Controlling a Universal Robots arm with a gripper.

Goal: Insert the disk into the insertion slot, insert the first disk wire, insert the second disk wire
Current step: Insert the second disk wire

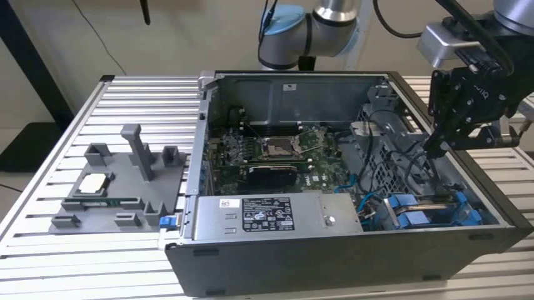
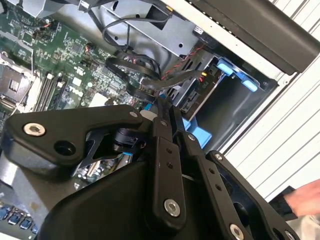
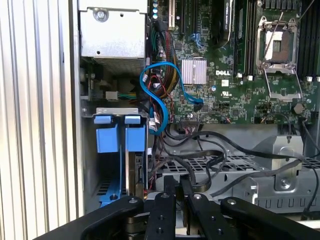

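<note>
The insertion slot (image 1: 434, 211) is the dark bay with bright blue rails in the near corner of the open computer case, at the exterior view's right. Its inside (image 2: 231, 102) looks dark and hollow beside the disk in the second wrist view, and its blue tabs (image 3: 119, 136) show in the first wrist view. The disk is in the slot. My gripper (image 1: 436, 149) hangs inside the case just above and behind the slot. Its fingers (image 2: 163, 115) are pressed together, with the tips at a bundle of black wires (image 3: 200, 159). I cannot tell whether a wire is pinched between them.
A blue cable (image 3: 161, 102) loops beside the bay. The grey power supply (image 1: 276, 215) lies along the case's near wall and the motherboard (image 1: 276, 153) behind it. A grey parts fixture (image 1: 112, 190) stands on the slatted table at the exterior view's left. A hand (image 2: 306, 200) shows beyond the case.
</note>
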